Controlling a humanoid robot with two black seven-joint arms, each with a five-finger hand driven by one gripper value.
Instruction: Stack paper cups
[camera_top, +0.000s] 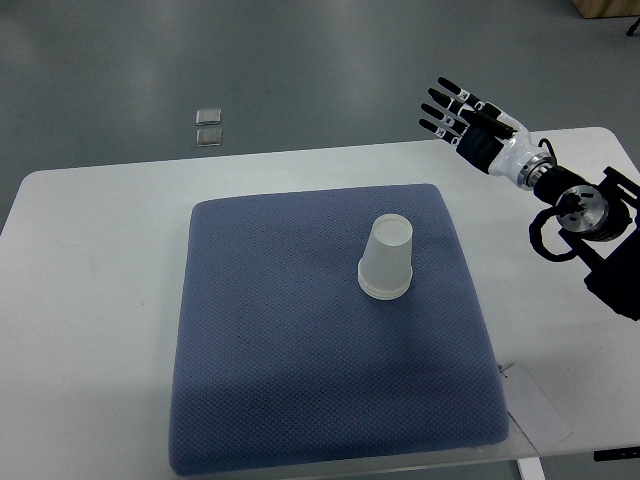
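White paper cups (387, 259), nested into a single stack, mouth down near the middle of a blue-grey mat (300, 400) on the white worktop (90, 300). More than one rim visible at the base, so likely already stacked; exact count impossible to tell. Long axis close to upright, closed bottom tipped slightly toward the far right in this steep downward view.

Right robot hand (465, 115) up beyond the far right corner of the mat, over the rear edge of the worktop, well apart from the stack. Fingers spread and straight, pointing toward the picture's left, gripping nothing. Arm in from the right edge. No left arm in sight, so the right the only candidate, and the nearer by default.

From the robot hand, stack toward the near left: down and leftward in the picture, across the mat's corner. Probably a sweep inward and a descent needed for any contact, with a sideways approach to the cup wall, given the upright axis. Light stack, easy to topple with a glancing touch.

Two small clear squares (209, 126) on the floor beyond the worktop, apparently unrelated.
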